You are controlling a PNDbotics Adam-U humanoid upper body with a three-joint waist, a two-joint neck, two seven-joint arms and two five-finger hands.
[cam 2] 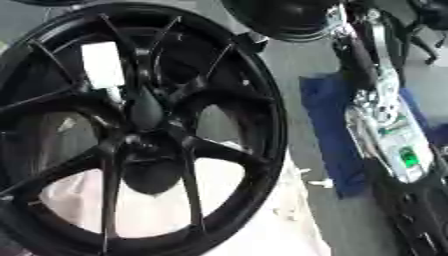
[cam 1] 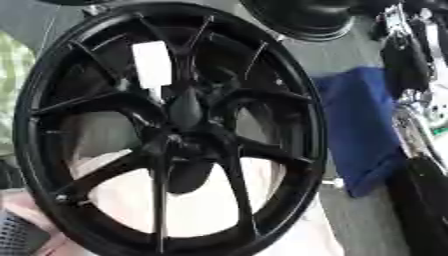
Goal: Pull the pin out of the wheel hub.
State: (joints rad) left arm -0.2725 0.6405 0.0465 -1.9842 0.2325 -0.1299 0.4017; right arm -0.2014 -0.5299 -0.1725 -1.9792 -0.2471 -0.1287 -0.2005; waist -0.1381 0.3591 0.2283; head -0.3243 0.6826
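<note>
We find the black wheel (cam 1: 171,130) filling the frame's left and centre, tilted, hub (cam 1: 179,142) facing us for access. A white tag (cam 1: 151,64) sits upper left. No pin is discernible. The right arm (cam 2: 385,125) runs down the right edge; fingers' state: cannot tell.

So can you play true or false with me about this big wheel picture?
1. The wheel is black. True.
2. A white tag sits on the upper spokes. True.
3. The cloth beside the wheel is red. False: it is blue.
4. The wheel lies to the right of the cloth. False: it is left of the cloth.
5. A robot hand is gripping the middle of the wheel. False: no robot hand can be made out there; only the robot's arm shows at the right.
</note>
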